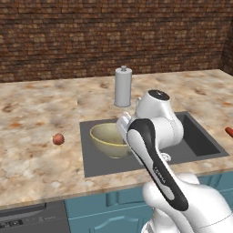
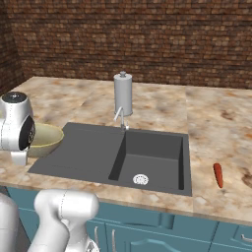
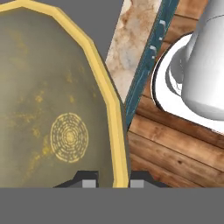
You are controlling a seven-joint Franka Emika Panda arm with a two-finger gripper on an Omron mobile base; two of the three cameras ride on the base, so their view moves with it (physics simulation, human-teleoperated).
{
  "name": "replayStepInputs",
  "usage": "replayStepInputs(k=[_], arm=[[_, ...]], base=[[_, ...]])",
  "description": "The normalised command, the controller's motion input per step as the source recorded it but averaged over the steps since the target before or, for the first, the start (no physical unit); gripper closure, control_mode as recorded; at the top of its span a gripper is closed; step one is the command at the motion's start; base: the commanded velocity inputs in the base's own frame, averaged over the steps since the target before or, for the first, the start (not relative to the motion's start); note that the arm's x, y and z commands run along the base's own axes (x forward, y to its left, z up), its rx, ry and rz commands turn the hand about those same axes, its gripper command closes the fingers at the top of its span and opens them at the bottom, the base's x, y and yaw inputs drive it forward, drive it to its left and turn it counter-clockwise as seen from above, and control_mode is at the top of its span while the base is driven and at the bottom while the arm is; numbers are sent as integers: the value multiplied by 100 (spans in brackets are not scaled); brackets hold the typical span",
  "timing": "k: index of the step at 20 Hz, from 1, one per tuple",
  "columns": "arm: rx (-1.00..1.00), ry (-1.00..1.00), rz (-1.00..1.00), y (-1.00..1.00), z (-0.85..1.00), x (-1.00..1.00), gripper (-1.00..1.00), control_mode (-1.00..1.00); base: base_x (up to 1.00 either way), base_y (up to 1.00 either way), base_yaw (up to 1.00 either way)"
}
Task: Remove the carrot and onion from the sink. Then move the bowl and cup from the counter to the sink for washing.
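Olive-yellow and pale-rimmed, the bowl (image 1: 109, 139) is held in the air over the dark grey sink (image 1: 200, 141), above the shallow panel to the left of the deeper basin. In the hand view your gripper (image 3: 113, 180) straddles the bowl's near rim, one dark fingertip inside and one outside — the fingers are closed on that rim, pinching the wall.

The onion (image 1: 58, 139) lies on the marbled counter (image 1: 36, 113) well left of the sink, and the carrot (image 2: 218, 175) lies on the counter to its right; both look already cleared out. I judge the bowl step is nearly finished, with the release and the cup yet to come. The tall grey cylinder (image 1: 123, 86) behind the sink, by the faucet (image 2: 119, 117), may be that cup, though I cannot tell for sure.

Mind the risks from here:
- A one-sided rim pinch can let the bowl swing or slip if you move fast.
- Letting go while the bowl is tilted or off the panel could send it rolling toward the basin — or onto the front edge.
- Lifting out carelessly could catch the rim and drag it.
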Motion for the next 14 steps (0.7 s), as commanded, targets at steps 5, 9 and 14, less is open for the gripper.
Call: replayStepInputs(k=[5, 9, 14], arm=[[-5, 9, -6, -44, 8, -22, 100, -100], [-1, 12, -7, -45, 10, -17, 100, -100], [-2, 7, -8, -47, 9, -14, 100, -100]], base=[[0, 0, 0], [0, 0, 0], [0, 0, 0]])
